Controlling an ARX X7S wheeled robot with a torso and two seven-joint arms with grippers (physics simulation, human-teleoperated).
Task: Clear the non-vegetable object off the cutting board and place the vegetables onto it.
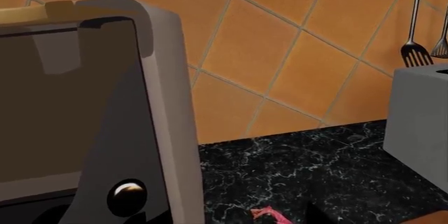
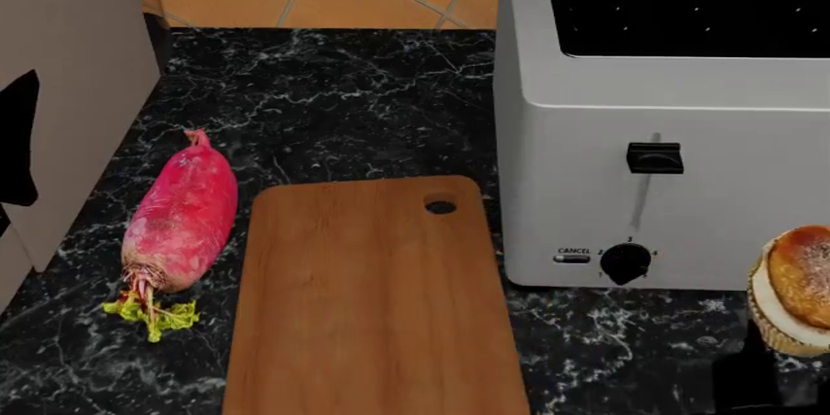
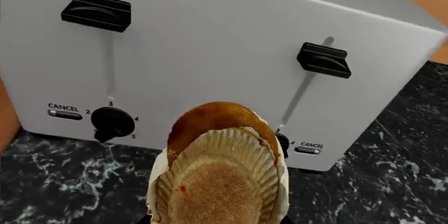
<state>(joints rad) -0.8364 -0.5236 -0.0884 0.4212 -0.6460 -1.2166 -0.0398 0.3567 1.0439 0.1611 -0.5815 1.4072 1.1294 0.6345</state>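
The brown wooden cutting board point(image 2: 373, 298) lies bare on the black marble counter, its hole toward the back. A long pink-red radish point(image 2: 182, 216) lies on the counter just left of the board, leafy stub toward me; its root tip point(image 1: 269, 215) shows in the left wrist view. The cupcake point(image 2: 794, 289) is off the board at the far right, in front of the toaster, tilted on its side with its pleated paper base point(image 3: 218, 182) facing the wrist camera. My right gripper point(image 2: 752, 376) is shut on it. Only a dark sliver of my left gripper shows, beside the radish tip.
A white toaster point(image 2: 648, 94) stands right of the board, its levers and dials point(image 3: 112, 121) close behind the cupcake. A grey appliance point(image 1: 105, 119) stands at the counter's left, close to the radish. Utensils point(image 1: 416, 51) hang on the orange tiled wall.
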